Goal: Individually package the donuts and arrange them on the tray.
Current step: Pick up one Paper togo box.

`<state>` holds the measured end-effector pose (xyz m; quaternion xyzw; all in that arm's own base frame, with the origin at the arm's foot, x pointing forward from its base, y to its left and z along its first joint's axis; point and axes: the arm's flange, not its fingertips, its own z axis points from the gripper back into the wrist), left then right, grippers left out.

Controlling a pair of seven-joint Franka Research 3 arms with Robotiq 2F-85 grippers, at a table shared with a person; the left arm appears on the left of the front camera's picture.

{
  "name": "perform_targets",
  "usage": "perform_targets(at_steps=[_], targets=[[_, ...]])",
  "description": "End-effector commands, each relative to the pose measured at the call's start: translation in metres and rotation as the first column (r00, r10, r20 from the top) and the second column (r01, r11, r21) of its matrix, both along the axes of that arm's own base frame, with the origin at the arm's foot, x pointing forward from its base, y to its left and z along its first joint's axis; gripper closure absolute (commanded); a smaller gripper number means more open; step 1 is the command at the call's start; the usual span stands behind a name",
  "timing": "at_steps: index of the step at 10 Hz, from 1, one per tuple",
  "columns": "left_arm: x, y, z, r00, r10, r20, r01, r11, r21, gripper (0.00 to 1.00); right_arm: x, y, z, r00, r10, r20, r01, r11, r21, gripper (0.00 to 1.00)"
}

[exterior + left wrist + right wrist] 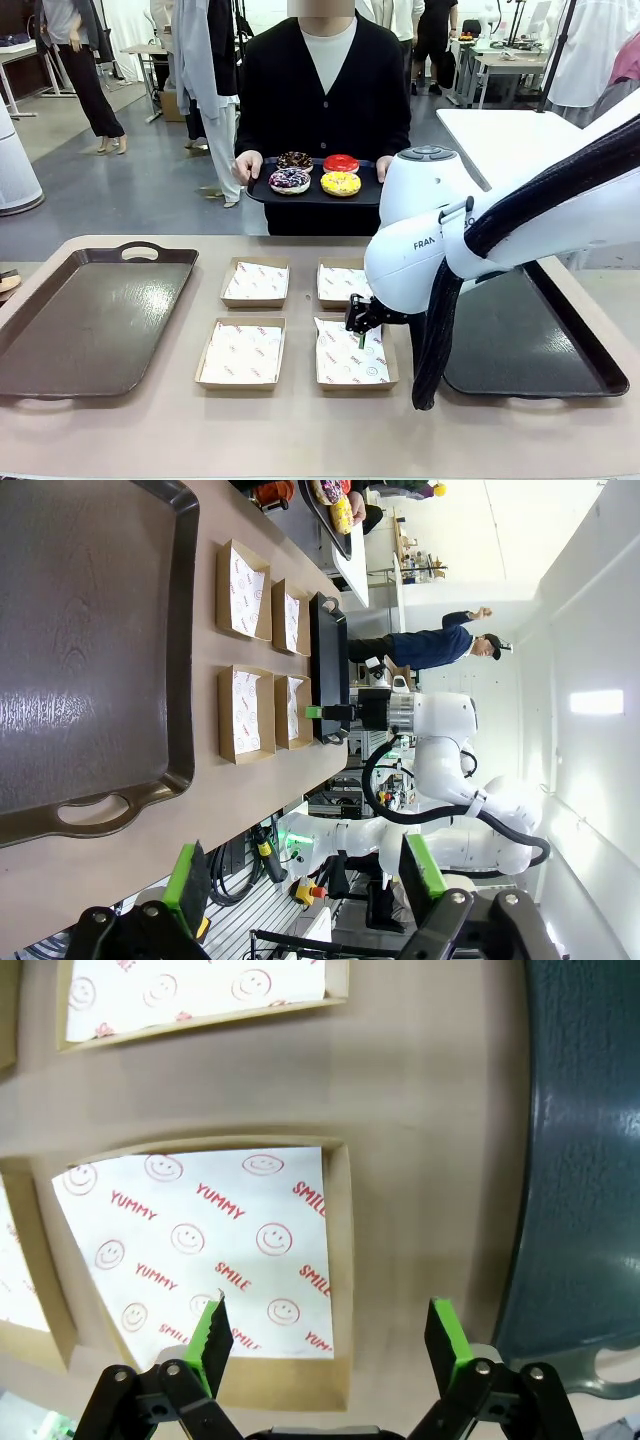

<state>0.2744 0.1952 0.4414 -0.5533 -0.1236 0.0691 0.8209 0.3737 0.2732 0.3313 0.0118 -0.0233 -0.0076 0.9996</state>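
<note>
1. The left tray (90,320) lies at 9 o'clock on the bench (300,430). It is bare, with nothing arranged on it.
2. The left pincer (303,872) hangs past that tray's handle end, farther out toward 9 o'clock. It is released, its jaws wide and grasping nothing.
3. Four boxes (256,282) sit two by two at the bench's centre. Each is lined with printed paper and each is empty.
4. The donuts (341,184) are at 12 o'clock, off the bench. All four rest on a black tray (315,200) held by the person (325,90).
   - The two dark sprinkled ones are on the left.
   - The red one and the yellow one are on the right.
5. The right pincer (360,335) hovers over the right edge of the box at 5 o'clock in the group. It is released, with nothing between its wide jaws.
6. The right tray (540,340), at 3 o'clock, is bare as well.
7. By these signs the task is at its very start. No donut is boxed yet and no box is on a bench tray, so all four packings and the arranging are left to do.
</note>
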Motion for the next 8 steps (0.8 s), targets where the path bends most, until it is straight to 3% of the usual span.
perform_targets(at_steps=[1, 3, 4, 5, 6, 7, 8], targets=[[0.0004, -0.0009, 0.0018, 1.0, -0.003, 0.001, 0.003, 1.0, 0.0, 0.0, 0.0106, 0.0091, -0.01, 1.0, -0.026, 0.001, 0.026, 0.999, -0.032, 0.0], [0.0004, -0.0009, 0.0018, 1.0, -0.003, 0.001, 0.003, 1.0, 0.0, 0.0, 0.0128, 0.006, -0.0154, 1.0, -0.026, -0.008, 0.026, 0.999, -0.024, 0.0], [0.0004, -0.0009, 0.0018, 1.0, -0.003, 0.001, 0.003, 1.0, 0.0, 0.0, 0.0125, 0.0041, -0.0155, 1.0, -0.011, -0.005, 0.011, 1.0, -0.014, 0.58], [0.0004, -0.0009, 0.0018, 1.0, -0.003, 0.001, 0.003, 1.0, 0.0, 0.0, 0.0121, 0.004, -0.0147, 1.0, -0.012, -0.006, 0.012, 1.0, -0.012, 0.58], [0.0004, -0.0009, 0.0018, 1.0, -0.003, 0.001, 0.003, 1.0, 0.0, 0.0, 0.012, 0.0031, -0.0146, 1.0, -0.015, -0.004, 0.015, 1.0, -0.01, 1.0], [0.0004, -0.0009, 0.0018, 1.0, -0.003, 0.001, 0.003, 1.0, 0.0, 0.0, 0.0111, 0.0028, -0.0156, 1.0, -0.016, -0.004, 0.016, 1.0, -0.01, 0.64], [0.0004, -0.0009, 0.0018, 1.0, -0.003, 0.001, 0.003, 1.0, 0.0, 0.0, 0.0115, 0.0023, -0.0161, 1.0, -0.017, -0.006, 0.017, 1.0, -0.009, 1.0]])
